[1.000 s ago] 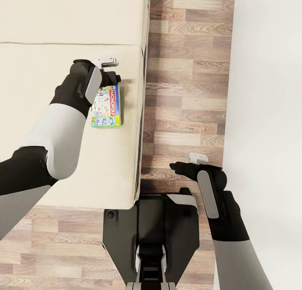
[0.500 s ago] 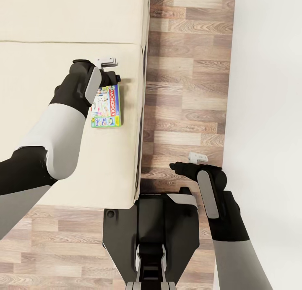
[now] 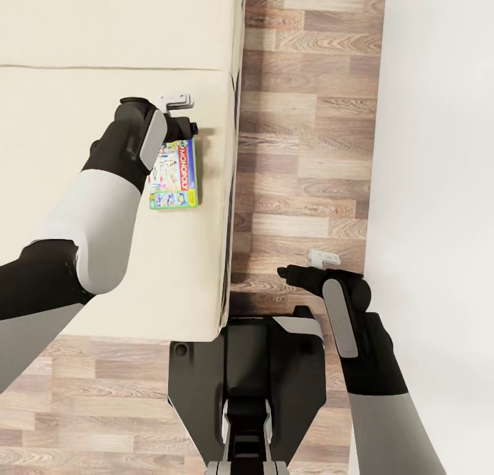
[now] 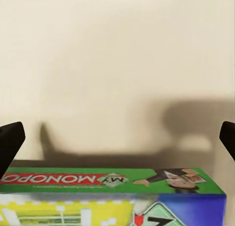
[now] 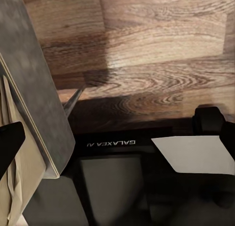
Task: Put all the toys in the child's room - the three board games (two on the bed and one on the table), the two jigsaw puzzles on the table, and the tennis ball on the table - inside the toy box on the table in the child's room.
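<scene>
1. Little has moved since the earlier frames: both arms sit just as they did, but the bed and floor have shifted slightly up the head view.
2. On the bed (image 3: pixel 103 42), the green-topped board game (image 3: pixel 177 174) lies flat on the beige mattress near its right edge, well short of the seam between the two mattress sections.
3. Above the game's far end hangs the left gripper (image 3: pixel 184 126). In the left wrist view its two dark fingertips (image 4: pixel 10 145) stand wide apart at the picture's sides with nothing between them; the game (image 4: pixel 110 194) lies below, its shadowed mattress beyond.
4. Over the wood-plank floor (image 3: pixel 302 118), between the bed and the white wall (image 3: pixel 439 187), the right gripper (image 3: pixel 291 272) hovers by the robot's base (image 3: pixel 247 386). It grips nothing, but how far it stands open I cannot tell.
</scene>
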